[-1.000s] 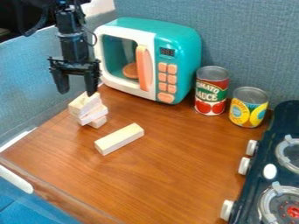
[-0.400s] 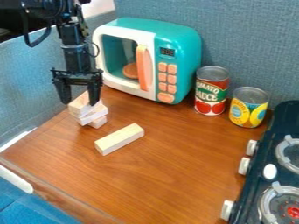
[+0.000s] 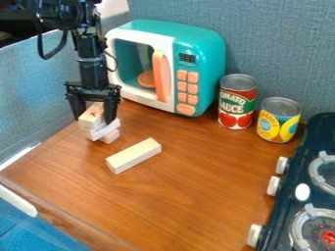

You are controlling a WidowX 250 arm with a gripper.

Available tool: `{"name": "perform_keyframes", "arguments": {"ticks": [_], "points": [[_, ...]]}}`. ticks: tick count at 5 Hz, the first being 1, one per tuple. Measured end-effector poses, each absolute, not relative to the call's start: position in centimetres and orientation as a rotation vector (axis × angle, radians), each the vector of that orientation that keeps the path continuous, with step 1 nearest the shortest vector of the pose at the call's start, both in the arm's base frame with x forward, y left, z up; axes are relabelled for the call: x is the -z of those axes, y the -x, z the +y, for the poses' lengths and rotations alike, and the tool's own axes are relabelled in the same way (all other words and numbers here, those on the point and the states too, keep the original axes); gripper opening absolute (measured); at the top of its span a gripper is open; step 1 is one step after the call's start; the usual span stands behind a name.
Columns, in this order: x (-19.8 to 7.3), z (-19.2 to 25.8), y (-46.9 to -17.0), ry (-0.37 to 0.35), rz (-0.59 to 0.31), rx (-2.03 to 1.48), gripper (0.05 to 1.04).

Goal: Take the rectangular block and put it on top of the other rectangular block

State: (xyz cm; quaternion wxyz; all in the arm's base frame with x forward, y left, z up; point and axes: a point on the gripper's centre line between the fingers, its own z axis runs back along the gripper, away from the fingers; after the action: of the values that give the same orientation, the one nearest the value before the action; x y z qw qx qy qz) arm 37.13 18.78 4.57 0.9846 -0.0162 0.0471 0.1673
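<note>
Over the block stack at the left of the counter hangs the gripper (image 3: 94,117), open, its two fingers apart on either side of the top block (image 3: 91,116). That light wooden block lies on other blocks (image 3: 103,131) stacked crosswise at differing angles. Another rectangular wooden block (image 3: 133,156) lies flat and alone on the counter, to the right and nearer the camera, angled up to the right. Part of the stack's back is hidden behind the gripper.
A teal and white toy microwave (image 3: 199,63) stands right behind the gripper. Farther right are a tomato sauce can (image 3: 237,102) and a yellow-blue can (image 3: 278,120). A toy stove (image 3: 307,186) lines the right edge of the wooden counter (image 3: 190,196).
The gripper has come down and moved a little to the right, from above the stack to around its top block. The top block has shifted and turned slightly; the other blocks look nearly unmoved.
</note>
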Motion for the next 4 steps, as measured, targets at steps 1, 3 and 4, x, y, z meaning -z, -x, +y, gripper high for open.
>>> {"name": "perform_keyframes", "arguments": {"ticks": [1,3,4], "points": [[-4.57,18.69,-37.21,0.04,0.091,-0.326,0.694],[-4.97,18.66,-37.33,0.05,0.089,-0.314,0.597],[-5.24,18.64,-37.4,0.053,0.09,-0.318,0.597]]}}
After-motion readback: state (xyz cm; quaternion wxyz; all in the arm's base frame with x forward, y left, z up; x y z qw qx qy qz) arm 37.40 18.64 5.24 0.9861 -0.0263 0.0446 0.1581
